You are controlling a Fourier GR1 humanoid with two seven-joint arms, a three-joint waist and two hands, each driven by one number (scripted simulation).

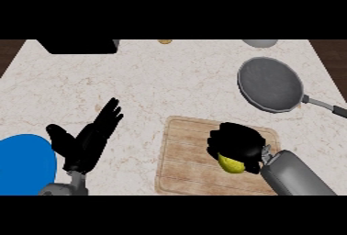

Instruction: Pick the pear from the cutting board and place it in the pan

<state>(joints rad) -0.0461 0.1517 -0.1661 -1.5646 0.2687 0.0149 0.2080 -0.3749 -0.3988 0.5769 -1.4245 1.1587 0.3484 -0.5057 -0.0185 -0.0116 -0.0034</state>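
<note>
**Pear in hand**

The right hand (234, 140) curls its fingers round the pear (230, 164) on the board (183, 156). The pear is likely light and slippery, so hold its fat middle. Left of the board, the left hand (92, 137) rests open.

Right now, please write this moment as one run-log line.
phase: grasp | right hand: curled on yellow pear, over wooden cutting board | grey round pan: no pear in it | left hand: open, resting
</note>
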